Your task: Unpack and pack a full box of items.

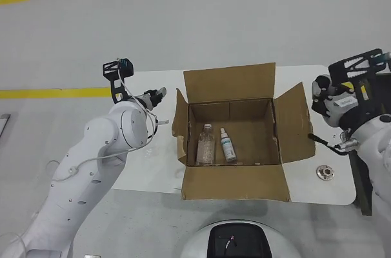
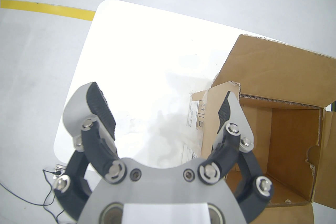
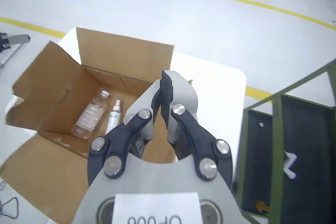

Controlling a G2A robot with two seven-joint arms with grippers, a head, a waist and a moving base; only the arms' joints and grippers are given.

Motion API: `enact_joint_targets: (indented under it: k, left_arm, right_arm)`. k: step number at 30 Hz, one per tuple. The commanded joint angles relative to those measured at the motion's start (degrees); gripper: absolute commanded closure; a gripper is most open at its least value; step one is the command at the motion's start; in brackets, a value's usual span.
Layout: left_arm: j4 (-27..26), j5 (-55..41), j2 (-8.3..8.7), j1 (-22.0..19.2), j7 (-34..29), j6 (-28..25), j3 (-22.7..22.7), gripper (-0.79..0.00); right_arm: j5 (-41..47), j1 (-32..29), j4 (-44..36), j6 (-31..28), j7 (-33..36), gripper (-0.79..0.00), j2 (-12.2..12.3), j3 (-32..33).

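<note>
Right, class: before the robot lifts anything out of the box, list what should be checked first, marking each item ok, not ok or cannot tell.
1. Flaps of the box folded open: ok.
2. The clear bottle and spray bottle lie side by side inside, uncovered: ok.
3. The left gripper open, empty, over the table beside the box: ok.
4. The right gripper open for a grasp: not ok, it is shut, empty.
5. Table space beside the box for setting items down: ok.
6. Bottle caps tight: cannot tell.
</note>
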Motion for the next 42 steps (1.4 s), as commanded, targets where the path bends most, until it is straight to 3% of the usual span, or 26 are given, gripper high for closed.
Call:
enact_joint_targets:
  k: [1, 5, 11, 22, 30, 32, 42]
  left_arm:
    - [0.0, 0.0, 0.00, 0.0, 0.0, 0.0, 0.0, -0.785]
    - [0.0, 0.0, 0.00, 0.0, 0.0, 0.0, 0.0, -0.785]
    - [0.0, 0.0, 0.00, 0.0, 0.0, 0.0, 0.0, -0.785]
    - [0.0, 0.0, 0.00, 0.0, 0.0, 0.0, 0.0, -0.785]
    - [0.0, 0.0, 0.00, 0.0, 0.0, 0.0, 0.0, -0.785]
    - [0.0, 0.0, 0.00, 0.0, 0.0, 0.0, 0.0, -0.785]
    - [0.0, 0.0, 0.00, 0.0, 0.0, 0.0, 0.0, -0.785]
  right_arm:
    - [-2.4, -2.8, 0.0, -6.1, 3.4, 0.000, 0.7, 5.8]
    - [-2.3, -8.8, 0.0, -14.5, 7.4, 0.000, 1.6, 13.2]
    - [1.9, -20.6, 0.5, -17.3, 9.9, 0.000, 1.8, 21.1]
    - [2.5, -22.3, 1.0, -17.7, 9.3, 0.000, 1.8, 20.8]
    - [-0.6, -24.4, 8.5, -19.0, 8.8, 0.000, 2.2, 12.3]
    - [-1.2, -24.0, 10.6, -18.9, 9.2, -0.252, 2.4, 10.8]
    - [-4.8, -22.1, 17.3, -17.4, 7.4, -0.348, 2.9, 6.7]
